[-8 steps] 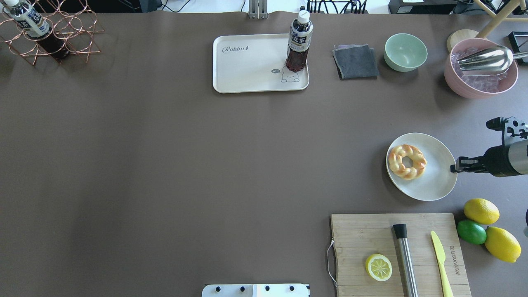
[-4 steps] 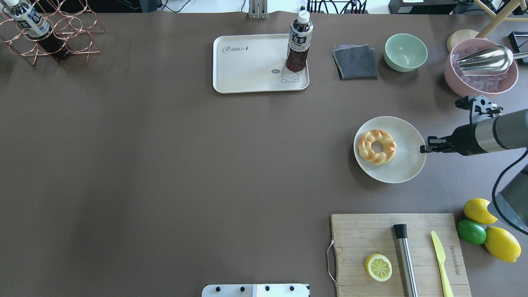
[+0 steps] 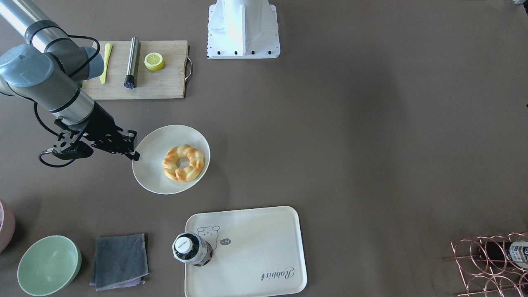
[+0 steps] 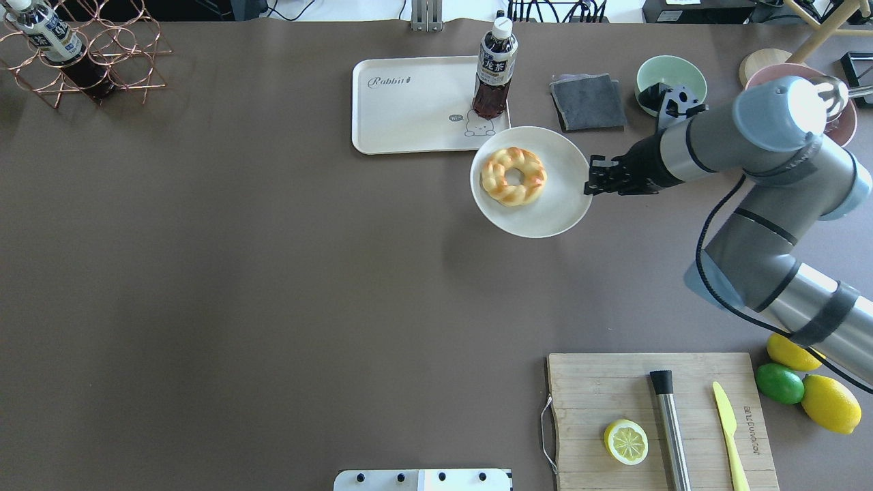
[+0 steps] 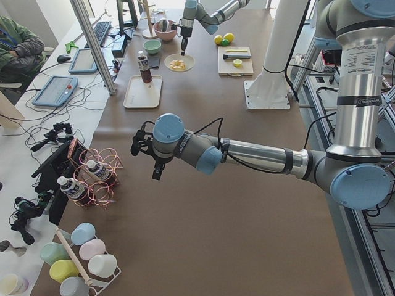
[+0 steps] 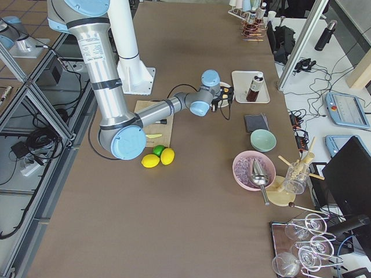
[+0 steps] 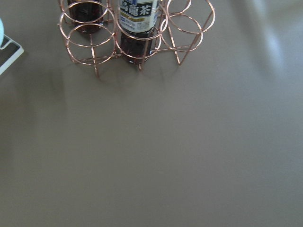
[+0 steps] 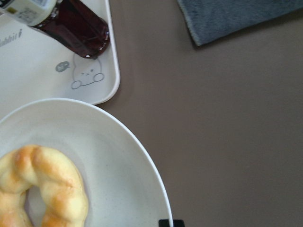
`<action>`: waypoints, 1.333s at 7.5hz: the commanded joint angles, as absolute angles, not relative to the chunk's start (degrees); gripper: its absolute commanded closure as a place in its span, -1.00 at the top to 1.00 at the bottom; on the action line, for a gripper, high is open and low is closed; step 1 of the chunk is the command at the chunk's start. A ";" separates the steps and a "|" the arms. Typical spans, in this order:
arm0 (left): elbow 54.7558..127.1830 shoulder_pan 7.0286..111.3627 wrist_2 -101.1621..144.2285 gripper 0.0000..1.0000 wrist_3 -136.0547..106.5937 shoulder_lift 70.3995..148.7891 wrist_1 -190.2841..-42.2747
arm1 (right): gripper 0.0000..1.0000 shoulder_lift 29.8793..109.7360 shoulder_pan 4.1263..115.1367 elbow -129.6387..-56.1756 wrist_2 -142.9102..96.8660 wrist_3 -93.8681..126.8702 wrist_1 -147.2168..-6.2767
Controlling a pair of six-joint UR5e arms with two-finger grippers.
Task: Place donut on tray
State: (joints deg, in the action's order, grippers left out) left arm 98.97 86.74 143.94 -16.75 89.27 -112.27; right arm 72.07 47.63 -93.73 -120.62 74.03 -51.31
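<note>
The donut point(image 4: 513, 176), a braided golden ring, lies on a round white plate point(image 4: 559, 204). My right gripper point(image 4: 590, 184) is shut on the plate's right rim and holds it by the tray's near right corner. In the overhead view the plate's far edge overlaps that corner. The cream tray point(image 4: 409, 109) with the bear drawing carries an upright dark tea bottle point(image 4: 494, 71). The front view shows the donut point(image 3: 183, 162), the plate point(image 3: 150, 173), the gripper point(image 3: 134, 154) and the tray point(image 3: 255, 239). My left gripper point(image 5: 157, 172) hangs over the table near the copper rack; I cannot tell if it is open.
A grey cloth point(image 4: 588, 102) and a green bowl point(image 4: 671, 85) lie right of the tray, behind my right arm. A cutting board point(image 4: 600, 395) with a lemon half, a steel rod and a knife is near right. A copper bottle rack point(image 4: 89, 54) stands far left.
My right gripper has carried the plate with the donut to the left and farther away, from the right side of the table to the tray's corner.
</note>
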 commanded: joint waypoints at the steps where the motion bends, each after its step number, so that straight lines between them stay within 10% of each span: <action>1: 101.94 81.41 145.37 0.98 -27.12 91.93 -112.32 | -1.00 56.84 39.59 -93.95 -112.90 84.51 -62.95; 10: 106.35 62.94 136.06 0.95 -57.39 94.13 -126.74 | -1.00 21.20 20.58 -79.20 -90.81 102.22 -92.99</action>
State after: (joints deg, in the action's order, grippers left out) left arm 106.09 64.30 137.67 -56.82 93.95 -126.68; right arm 24.54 22.84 -81.60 -94.22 101.56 -91.31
